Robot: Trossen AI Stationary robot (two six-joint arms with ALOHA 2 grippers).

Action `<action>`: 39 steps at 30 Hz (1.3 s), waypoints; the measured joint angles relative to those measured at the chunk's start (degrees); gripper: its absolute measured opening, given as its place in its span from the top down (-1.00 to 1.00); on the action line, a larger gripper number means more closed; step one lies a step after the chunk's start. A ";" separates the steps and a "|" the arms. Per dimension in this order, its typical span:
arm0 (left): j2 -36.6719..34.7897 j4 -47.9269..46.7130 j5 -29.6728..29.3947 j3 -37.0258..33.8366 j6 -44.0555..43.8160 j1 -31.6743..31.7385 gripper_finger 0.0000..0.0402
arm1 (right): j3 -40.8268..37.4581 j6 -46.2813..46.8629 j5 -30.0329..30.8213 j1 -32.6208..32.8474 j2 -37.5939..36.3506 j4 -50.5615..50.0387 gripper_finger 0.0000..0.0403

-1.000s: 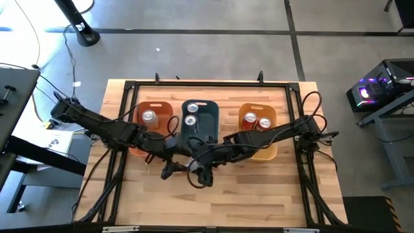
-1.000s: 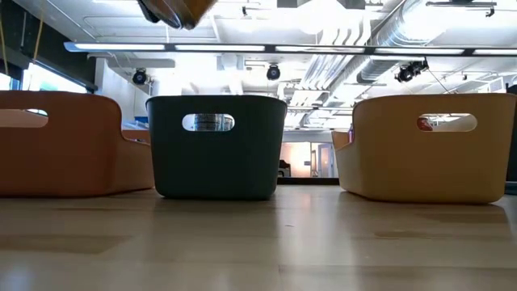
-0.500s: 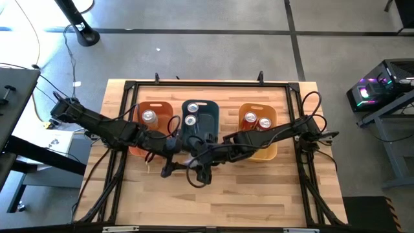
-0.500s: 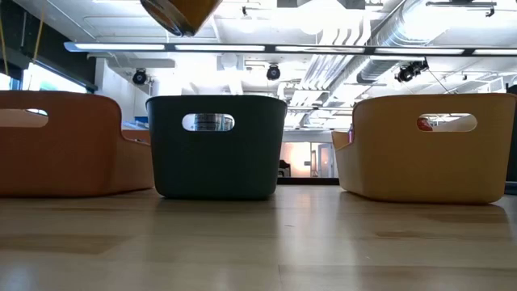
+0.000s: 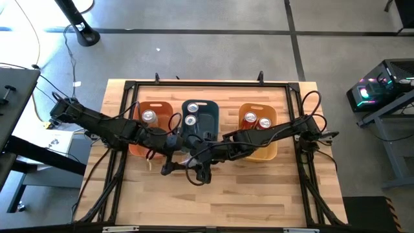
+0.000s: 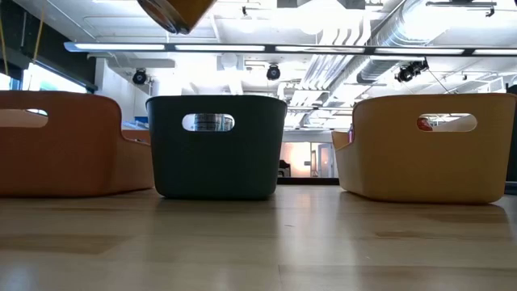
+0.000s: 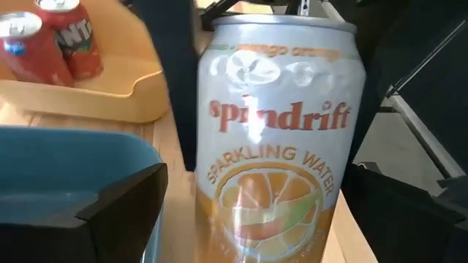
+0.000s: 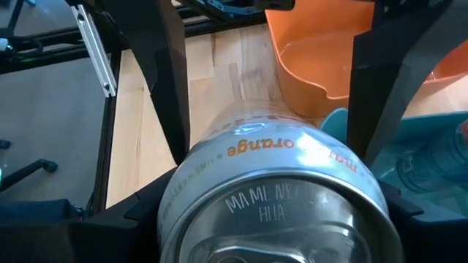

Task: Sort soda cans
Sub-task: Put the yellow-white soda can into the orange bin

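Note:
I hold a silver Spindrift orange can (image 7: 274, 153) in the air over the table's middle, in front of the blue-grey bin (image 5: 206, 126). My right gripper (image 8: 278, 219) is shut on it. My left gripper (image 7: 256, 219) is open, one finger on each side of the can's body. In the left wrist view a gap shows beside one finger. In the low view only the can's lower end (image 6: 176, 12) shows. One silver can (image 5: 149, 117) stands in the orange bin. Two silver cans (image 5: 191, 114) stand in the blue-grey bin. Two red cans (image 5: 257, 120) stand in the yellow bin. My right gripper holds the Spindrift can at its top end (image 8: 270, 208), pinched between the two fingers (image 8: 124, 219), one on each side of the round wall. The stamped top faces the wrist camera. The can is lifted clear of the table and tilted.
The orange bin (image 5: 162, 129), the blue-grey bin and the yellow bin (image 5: 272, 145) stand in a row across the table's far half. Both arms cross in front of the blue-grey bin. Bare wood (image 5: 246, 194) lies along the near half. A black frame edges the table.
My left arm has reached toward the table's right, bringing its gripper up to the can in my right gripper. The can has stayed at about the same height, with only a slight sway.

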 joint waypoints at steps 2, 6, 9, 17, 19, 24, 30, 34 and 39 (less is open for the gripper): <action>0.48 1.44 0.68 -0.03 0.49 -0.08 -0.99 | -0.02 -0.26 0.01 -0.02 -0.03 0.77 -0.36; 1.05 4.93 1.31 -0.39 2.24 0.05 -0.99 | 0.16 0.15 2.47 -0.47 -0.39 4.22 -0.36; 0.81 5.73 1.82 -0.17 3.61 0.06 -0.99 | 0.16 -0.26 1.98 -0.86 -0.52 6.16 -0.36; 0.81 2.24 2.32 -0.21 1.85 0.02 -0.99 | 0.16 0.78 1.14 -0.88 -0.66 2.15 -0.36; 0.80 0.68 2.93 0.01 1.97 -0.08 -0.98 | 0.16 0.78 0.91 -0.79 -0.66 1.73 -0.36; 0.77 -2.49 1.89 2.87 4.50 -0.02 -0.93 | 0.16 0.84 0.65 -0.74 -0.66 0.37 -0.36; 1.38 -5.32 -0.28 3.91 7.01 0.39 -0.79 | 0.16 0.51 0.45 -0.75 -0.61 4.48 -0.36; 1.47 -5.28 -0.94 3.77 4.94 0.42 -0.55 | 0.12 0.79 0.73 -0.85 -0.55 3.03 -0.36; 1.47 -5.76 -0.84 3.76 3.94 0.42 -0.36 | 0.12 0.98 0.19 -0.91 -0.54 2.92 -0.36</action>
